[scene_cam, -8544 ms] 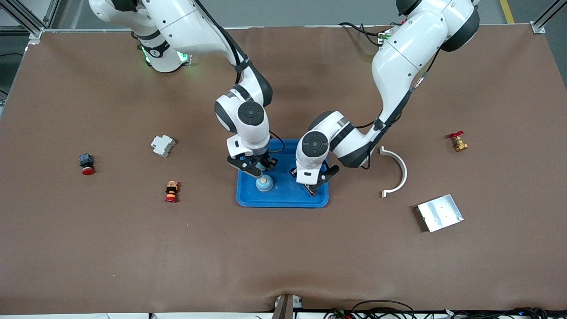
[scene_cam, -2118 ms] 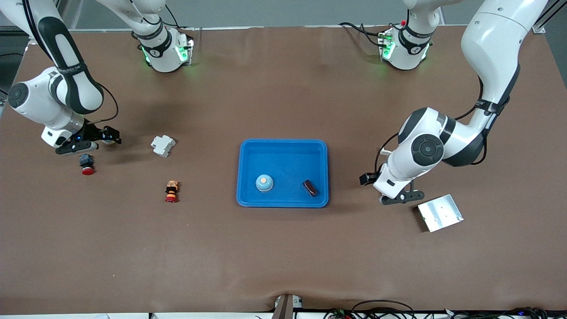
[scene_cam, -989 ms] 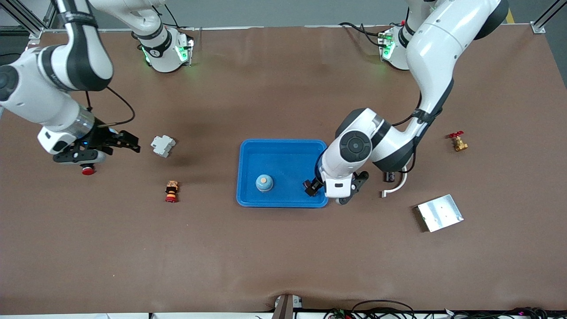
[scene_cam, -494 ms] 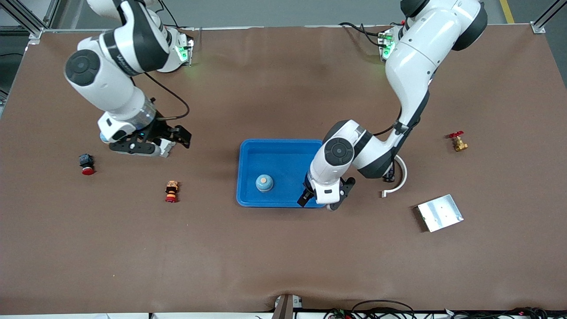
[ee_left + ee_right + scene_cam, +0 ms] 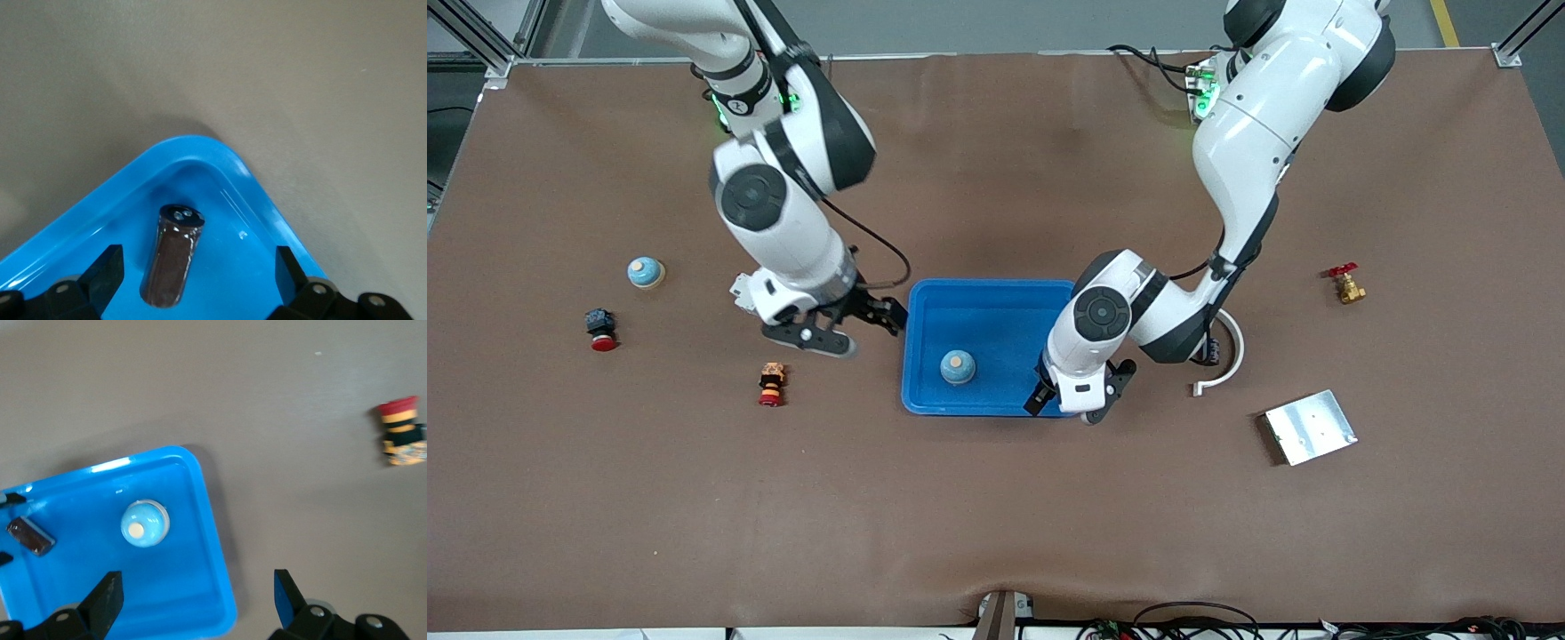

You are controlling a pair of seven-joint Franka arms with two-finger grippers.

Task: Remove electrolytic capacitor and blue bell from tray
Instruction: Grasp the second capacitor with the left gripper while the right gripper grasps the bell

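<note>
A blue tray (image 5: 996, 298) lies mid-table. A light-blue bell (image 5: 957, 366) with an orange button stands in it, also seen in the right wrist view as the bell (image 5: 144, 524). The dark brown capacitor (image 5: 175, 257) lies in a tray corner, directly under my open left gripper (image 5: 198, 270); in the front view the left gripper (image 5: 1074, 396) hides it. My right gripper (image 5: 852, 327) hangs open and empty just outside the tray's edge at the right arm's end. The right wrist view shows the capacitor (image 5: 30, 536) and the tray (image 5: 213, 540).
A second bell (image 5: 644, 272) stands on the table toward the right arm's end, near a red-capped button (image 5: 602, 329) and an orange-red stack (image 5: 771, 384). Toward the left arm's end lie a white arc (image 5: 1227, 351), a metal plate (image 5: 1310, 427) and a brass valve (image 5: 1345, 284).
The right arm has swung from its end of the table to the tray's edge, uncovering a bell on the table. The left gripper has settled over the tray corner, still open.
</note>
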